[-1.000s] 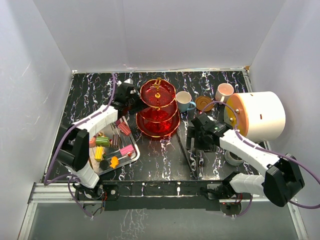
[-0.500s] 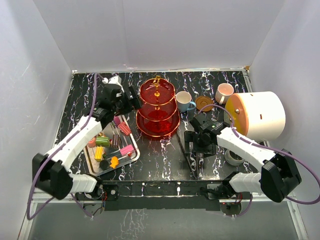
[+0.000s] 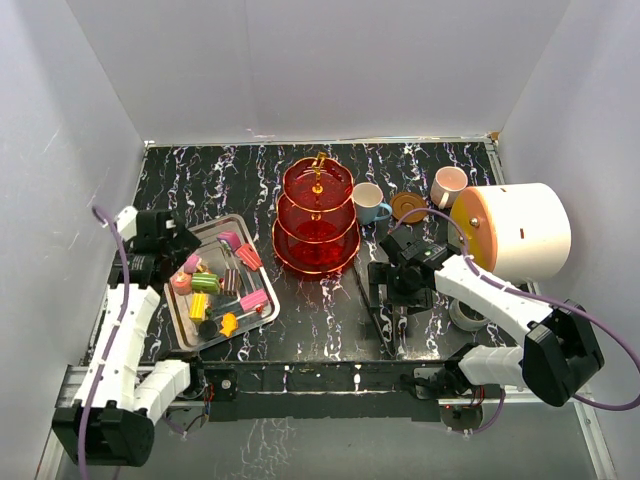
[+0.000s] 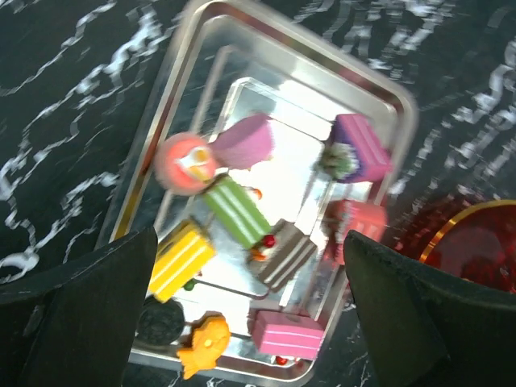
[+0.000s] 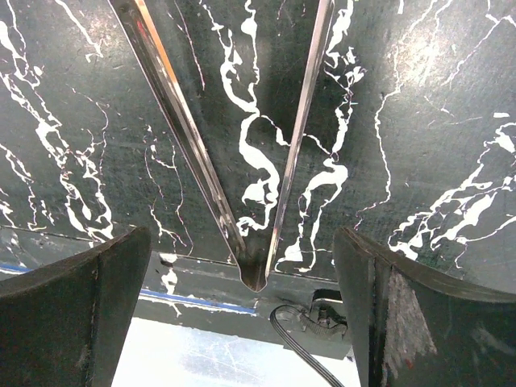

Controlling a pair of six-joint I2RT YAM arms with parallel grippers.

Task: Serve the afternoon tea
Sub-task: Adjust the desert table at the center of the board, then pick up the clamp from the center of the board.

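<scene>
The red three-tier stand (image 3: pixel 318 215) with its gold rod stands mid-table; its rim shows in the left wrist view (image 4: pixel 476 242). Block sweets lie in the silver tray (image 3: pixel 262 318): a pink block (image 4: pixel 286 334), a yellow one (image 4: pixel 181 260), a green one (image 4: pixel 235 211) and a brown striped one (image 4: pixel 282 254). A blue cup (image 3: pixel 367 202), a brown saucer (image 3: pixel 408 207) and a pink cup (image 3: pixel 447 185) sit behind the stand on its right. My left gripper (image 3: pixel 183 240) (image 4: pixel 250 238) hangs open and empty above the tray. My right gripper (image 3: pixel 392 290) (image 5: pixel 234 238) is open above metal tongs (image 5: pixel 254 266).
The big white cylinder with an orange face (image 3: pixel 515 230) lies at the right. The tongs (image 3: pixel 372 305) lie on the black marbled table near its front edge. A small grey round thing (image 3: pixel 467 315) sits by the right arm. White walls enclose three sides.
My left arm has swung away from the stand to the left and now hovers over the tray's left end. The right arm has barely moved.
</scene>
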